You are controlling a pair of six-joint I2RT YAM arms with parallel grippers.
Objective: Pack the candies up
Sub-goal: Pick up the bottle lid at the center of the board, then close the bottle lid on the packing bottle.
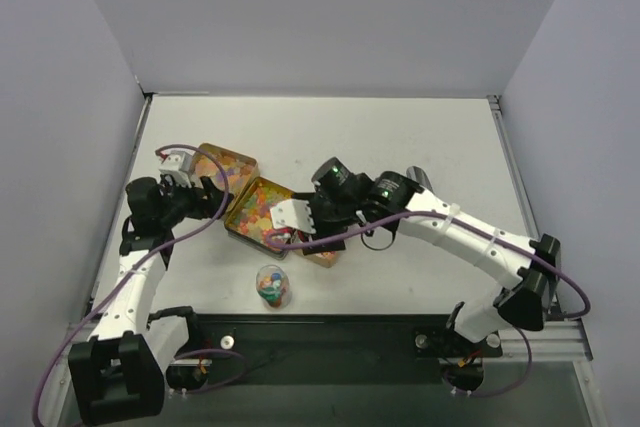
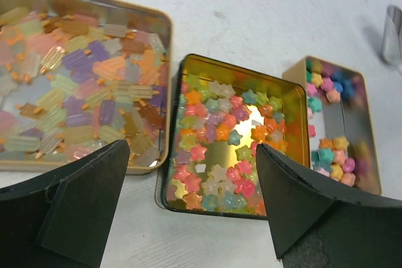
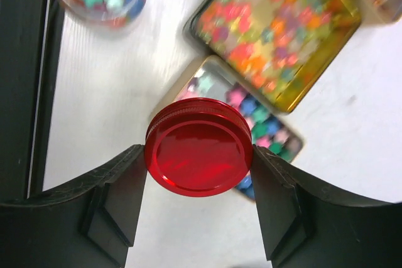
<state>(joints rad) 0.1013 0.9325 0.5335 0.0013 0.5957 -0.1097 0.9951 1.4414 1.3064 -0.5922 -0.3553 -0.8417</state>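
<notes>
The right jaws clamp the red lid [image 3: 200, 150], which hides part of a small tin [image 3: 188, 86]; the left jaws stand apart. The candies [image 2: 217, 142] lie in three tins [image 2: 171, 123] (some blurred) and a cut-off jar [image 3: 94, 14].

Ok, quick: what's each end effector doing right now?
The left end effector: open, holding nothing, above the candy tins.
The right end effector: closed on the red lid.

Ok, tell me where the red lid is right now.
Right wrist view, centre: the red lid sits clamped in the right claw, hanging over the small tin of star candies.
</notes>
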